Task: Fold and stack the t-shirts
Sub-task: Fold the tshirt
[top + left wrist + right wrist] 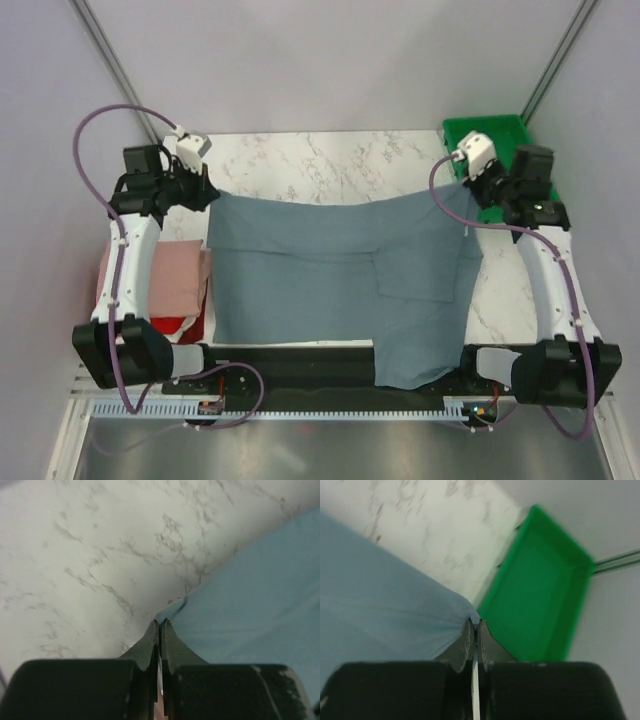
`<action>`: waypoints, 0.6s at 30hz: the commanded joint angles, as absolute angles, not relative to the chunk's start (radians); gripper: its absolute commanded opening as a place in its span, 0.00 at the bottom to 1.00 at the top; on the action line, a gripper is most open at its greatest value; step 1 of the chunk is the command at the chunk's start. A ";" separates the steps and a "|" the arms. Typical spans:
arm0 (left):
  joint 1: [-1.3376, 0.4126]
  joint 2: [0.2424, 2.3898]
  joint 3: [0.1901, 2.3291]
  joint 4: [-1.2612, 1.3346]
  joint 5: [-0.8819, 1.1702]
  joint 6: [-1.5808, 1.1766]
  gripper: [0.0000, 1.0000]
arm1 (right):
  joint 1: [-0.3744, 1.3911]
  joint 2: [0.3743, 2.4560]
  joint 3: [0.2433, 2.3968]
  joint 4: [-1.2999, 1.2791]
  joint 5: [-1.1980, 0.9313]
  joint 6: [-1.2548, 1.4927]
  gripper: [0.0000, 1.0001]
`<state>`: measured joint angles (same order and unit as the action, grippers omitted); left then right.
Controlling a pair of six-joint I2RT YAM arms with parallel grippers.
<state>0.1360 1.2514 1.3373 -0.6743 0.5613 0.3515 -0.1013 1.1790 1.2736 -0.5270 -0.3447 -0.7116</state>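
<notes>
— Left arm?
— Stretched forward from the base along the left side, elbow bent, wrist turned inward.
— Left gripper?
— Clamped tight on a far corner of the shirt, pinching the cloth edge at the very tips of the fingers.
— Right arm?
— Much the mirror of it: reaching forward along the right side, wrist angled inward.
— Right gripper?
— Closed the same way on the other far corner, with only cloth between the fingertips.
— Relative pose?
— Set well apart, about equally far out, facing each other.
</notes>
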 commanded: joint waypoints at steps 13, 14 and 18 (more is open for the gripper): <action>0.110 1.940 1.621 -0.456 0.439 0.385 0.02 | -0.066 2.069 1.683 -0.313 -0.342 -0.715 0.00; 0.104 1.960 1.662 -0.454 0.433 0.387 0.02 | -0.066 2.147 1.730 -0.321 -0.330 -0.715 0.00; 0.087 2.074 1.756 -0.456 0.385 0.402 0.02 | -0.066 2.305 1.958 -0.353 -0.275 -0.718 0.00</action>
<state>0.1040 2.0178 1.6600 -0.5022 0.4397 0.3603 -0.0643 2.2406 1.8160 -0.3672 -0.3199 -0.7151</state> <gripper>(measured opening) 0.033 0.018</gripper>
